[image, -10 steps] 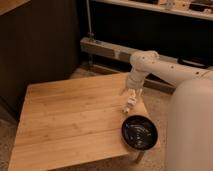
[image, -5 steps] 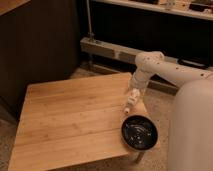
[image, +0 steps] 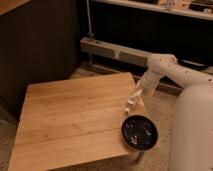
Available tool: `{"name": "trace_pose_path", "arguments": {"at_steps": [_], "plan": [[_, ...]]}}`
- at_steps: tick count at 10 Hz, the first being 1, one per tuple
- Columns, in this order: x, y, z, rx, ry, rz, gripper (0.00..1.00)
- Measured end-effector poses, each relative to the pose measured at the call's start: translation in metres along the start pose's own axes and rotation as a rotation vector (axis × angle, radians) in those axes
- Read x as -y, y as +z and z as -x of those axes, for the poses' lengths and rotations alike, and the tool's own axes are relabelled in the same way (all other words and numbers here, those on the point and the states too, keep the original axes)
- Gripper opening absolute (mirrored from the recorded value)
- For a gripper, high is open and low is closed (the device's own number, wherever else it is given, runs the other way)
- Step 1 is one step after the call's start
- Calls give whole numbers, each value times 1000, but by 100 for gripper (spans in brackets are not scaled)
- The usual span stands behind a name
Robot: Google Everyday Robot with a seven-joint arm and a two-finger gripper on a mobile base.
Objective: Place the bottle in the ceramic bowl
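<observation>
The end of the white arm [image: 160, 67] is the hard part to read. The gripper [image: 132, 100] hangs over the right edge of the wooden table [image: 75, 115], pointing down and to the left. A small pale shape at its tip is the bottle [image: 128, 105]. The two run together in colour, but the claw is partly open, not clenched on the bottle. The bottle rests on the wood. The bottle's label and cap are not to be made out.

The robot's large white body [image: 192, 130] is cut off by the right and bottom edges. Things on the shelf [image: 165, 7] at the top are too dim to name.

The ceramic bowl [image: 142, 136] stands on the front right corner of the table, its rim reaching over the table's edge. It is black and glossy, and its inside shows only pale reflections. The bottle is outside the bowl, near the far side of its rim.
</observation>
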Motion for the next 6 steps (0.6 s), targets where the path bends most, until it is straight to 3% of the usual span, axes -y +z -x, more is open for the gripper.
{"name": "trace_pose_path", "arguments": {"at_steps": [4, 6], "plan": [[4, 25, 13, -24, 16, 58, 65], [4, 33, 16, -45, 24, 109, 65]]}}
